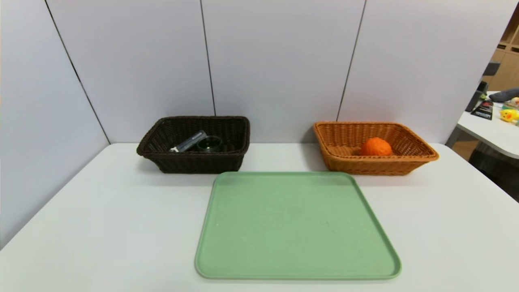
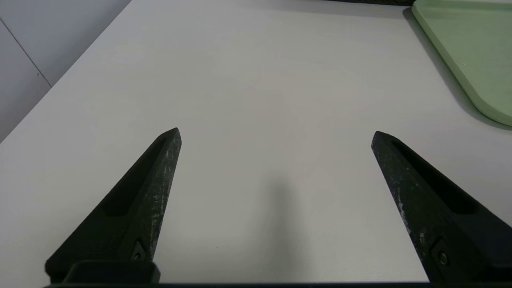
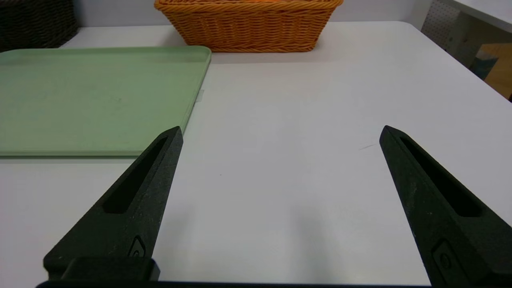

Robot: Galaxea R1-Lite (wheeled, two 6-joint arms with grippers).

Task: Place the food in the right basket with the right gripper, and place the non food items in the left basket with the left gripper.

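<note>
The orange bumpy fruit [image 1: 376, 147] lies inside the orange-tan right basket [image 1: 409, 164], whose front wall also shows in the right wrist view [image 3: 248, 28]. In the dark brown left basket [image 1: 190, 164] rest a round dark glass dish [image 1: 209, 143] and a grey-handled peeler with a white end [image 1: 188, 143]. Neither arm appears in the head view. My left gripper [image 2: 276, 134] hovers open over bare table beside the tray's near left corner. My right gripper [image 3: 280, 132] hovers open over bare table by the tray's right side. Nothing is between either pair of fingers.
A green tray [image 1: 298, 267] lies in the table's middle with nothing on it; its corner shows in the left wrist view [image 2: 472, 52] and its surface in the right wrist view [image 3: 96, 100]. Grey wall panels stand behind the baskets. A second table with toys [image 1: 492, 129] stands at far right.
</note>
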